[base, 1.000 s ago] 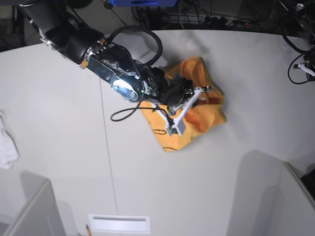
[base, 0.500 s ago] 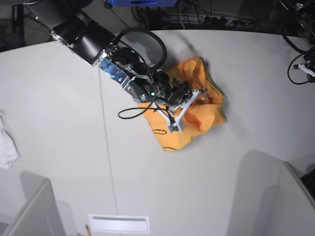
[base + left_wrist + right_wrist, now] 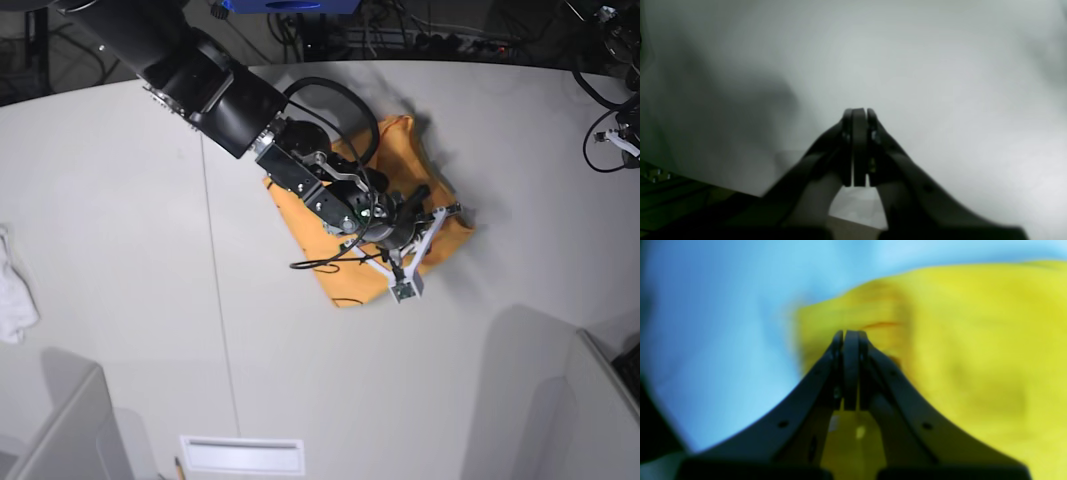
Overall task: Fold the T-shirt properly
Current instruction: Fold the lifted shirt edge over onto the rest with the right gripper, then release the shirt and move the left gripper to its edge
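left wrist: left gripper [image 3: 856, 113] jaws pressed together, holding nothing, blurry pale table [image 3: 940, 83] beyond | right wrist: right gripper [image 3: 849, 335] jaws together, nothing visibly pinched, blurred T-shirt [image 3: 973, 350] just past tips | base: orange T-shirt [image 3: 345, 280] bunched mid-table under right arm [image 3: 220, 90], white cloth [image 3: 12, 300] at left edge

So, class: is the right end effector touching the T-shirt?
Cannot tell. In the base view the right end effector overlaps the T-shirt, hiding any gap. In the blurred right wrist view its shut jaws sit before yellow cloth, contact unclear.
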Available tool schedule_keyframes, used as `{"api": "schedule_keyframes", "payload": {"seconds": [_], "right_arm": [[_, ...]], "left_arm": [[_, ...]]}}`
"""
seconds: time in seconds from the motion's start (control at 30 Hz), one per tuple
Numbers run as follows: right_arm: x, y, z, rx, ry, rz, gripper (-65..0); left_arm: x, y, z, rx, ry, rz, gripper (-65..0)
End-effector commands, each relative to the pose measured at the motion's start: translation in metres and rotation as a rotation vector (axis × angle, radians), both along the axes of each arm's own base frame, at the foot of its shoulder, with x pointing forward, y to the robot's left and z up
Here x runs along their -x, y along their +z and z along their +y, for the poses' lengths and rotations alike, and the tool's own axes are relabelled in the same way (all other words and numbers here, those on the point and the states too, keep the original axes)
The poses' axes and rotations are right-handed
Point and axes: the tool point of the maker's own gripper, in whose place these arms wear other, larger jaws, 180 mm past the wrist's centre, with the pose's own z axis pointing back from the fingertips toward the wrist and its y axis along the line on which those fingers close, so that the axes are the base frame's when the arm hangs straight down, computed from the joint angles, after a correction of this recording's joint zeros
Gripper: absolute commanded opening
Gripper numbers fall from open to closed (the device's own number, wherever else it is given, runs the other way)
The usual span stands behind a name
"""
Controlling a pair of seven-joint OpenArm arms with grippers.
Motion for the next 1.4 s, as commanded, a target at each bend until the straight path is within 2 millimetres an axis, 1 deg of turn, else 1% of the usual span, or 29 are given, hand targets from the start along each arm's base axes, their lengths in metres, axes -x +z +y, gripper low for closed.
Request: {"api": "schedule_keyframes", "payload": {"seconds": [0.0, 0.07, 0.13, 0.17, 0.2, 0.23, 0.3, 0.37, 0.43, 0.5, 0.53, 0.6, 0.67, 0.73, 0.8, 0.87, 0.9, 0.93, 0.97, 1.0, 1.03, 1.1, 1.17, 1.2, 1.27, 1.33, 1.37], "right_arm": [[-0.016, 0.026, 0.012, -0.050, -0.001, -0.071, -65.0], [-0.019, 0.033, 0.017, -0.106, -0.015, -0.083, -65.0], [-0.011, 0.056, 0.034, -0.217, 0.043, -0.082, -65.0], [-0.005, 0.071, 0.043, -0.271, 0.082, -0.090, -65.0], [-0.003, 0.083, 0.045, -0.298, 0.099, -0.111, -65.0], [-0.003, 0.089, 0.041, -0.297, 0.101, -0.118, -65.0], [-0.002, 0.085, 0.021, -0.239, 0.076, -0.074, -65.0], [0.004, 0.083, 0.002, -0.195, 0.053, -0.029, -65.0], [0.018, 0.081, -0.015, -0.168, 0.043, 0.006, -65.0], [0.034, 0.084, -0.030, -0.169, 0.043, 0.026, -65.0], [0.043, 0.082, -0.042, -0.162, 0.036, 0.037, -65.0], [0.055, 0.081, -0.059, -0.156, -0.009, 0.056, -65.0], [0.064, 0.080, -0.072, -0.144, -0.065, 0.068, -65.0], [0.073, 0.075, -0.082, -0.125, -0.106, 0.071, -65.0], [0.087, 0.067, -0.082, -0.093, -0.092, 0.085, -65.0], [0.096, 0.059, -0.083, -0.065, -0.092, 0.082, -64.1], [0.099, 0.055, -0.085, -0.053, -0.102, 0.077, -59.0], [0.099, 0.053, -0.088, -0.045, -0.119, 0.061, -55.5], [0.098, 0.052, -0.093, -0.036, -0.134, 0.038, -54.0], [0.097, 0.051, -0.096, -0.031, -0.145, 0.021, -53.1], [0.096, 0.048, -0.103, -0.012, -0.153, 0.009, -52.8], [0.097, 0.042, -0.112, 0.009, -0.157, 0.007, -51.3], [0.101, 0.036, -0.120, 0.030, -0.163, 0.014, -49.8], [0.101, 0.032, -0.127, 0.041, -0.179, 0.022, -49.4], [0.099, 0.028, -0.139, 0.047, -0.222, 0.037, -49.4], [0.097, 0.023, -0.156, 0.057, -0.271, 0.055, -49.2], [0.097, 0.020, -0.165, 0.068, -0.293, 0.061, -49.2]], "left_arm": [[-0.006, 0.012, 0.004, -0.029, -0.016, -0.028, -65.0], [-0.006, 0.011, 0.003, -0.026, -0.016, -0.028, -65.0], [-0.007, 0.008, -0.002, -0.015, -0.019, -0.028, -65.0], [-0.007, 0.007, -0.004, -0.010, -0.021, -0.032, -65.0], [-0.011, 0.010, -0.006, -0.014, -0.026, -0.045, -65.0], [-0.015, 0.014, -0.008, -0.020, -0.031, -0.059, -65.0], [-0.018, 0.017, -0.019, -0.015, -0.037, -0.085, -65.0], [-0.020, 0.020, -0.024, -0.019, -0.043, -0.099, -65.0], [-0.020, 0.021, -0.025, -0.019, -0.044, -0.101, -65.0], [-0.019, 0.019, -0.027, -0.018, -0.050, -0.093, -65.0], [-0.019, 0.017, -0.030, -0.015, -0.062, -0.086, -65.0], [-0.012, 0.010, -0.033, -0.011, -0.074, -0.057, -65.0], [-0.011, 0.010, -0.032, -0.013, -0.072, -0.055, -65.0], [-0.009, 0.009, -0.031, -0.014, -0.070, -0.048, -65.0], [-0.010, 0.014, -0.027, -0.032, -0.077, -0.044, -65.0], [-0.003, 0.011, -0.030, -0.038, -0.098, -0.014, -65.0], [-0.004, 0.006, -0.041, -0.031, -0.130, 0.002, -65.0], [-0.008, 0.000, -0.060, -0.015, -0.182, 0.013, -65.0], [-0.008, -0.007, -0.080, 0.010, -0.223, 0.024, -65.0], [-0.005, -0.012, -0.095, 0.030, -0.246, 0.028, -65.0], [-0.003, -0.016, -0.111, 0.064, -0.257, 0.020, -65.0], [-0.004, -0.022, -0.141, 0.192, -0.246, -0.043, -65.0], [-0.005, -0.023, -0.161, 0.321, -0.227, -0.112, -65.0], [-0.007, -0.019, -0.170, 0.381, -0.220, -0.157, -65.0], [-0.010, -0.011, -0.181, 0.482, -0.195, -0.238, -65.0], [-0.013, -0.002, -0.192, 0.578, -0.178, -0.316, -65.0], [-0.013, 0.001, -0.197, 0.622, -0.167, -0.344, -62.0]]}}
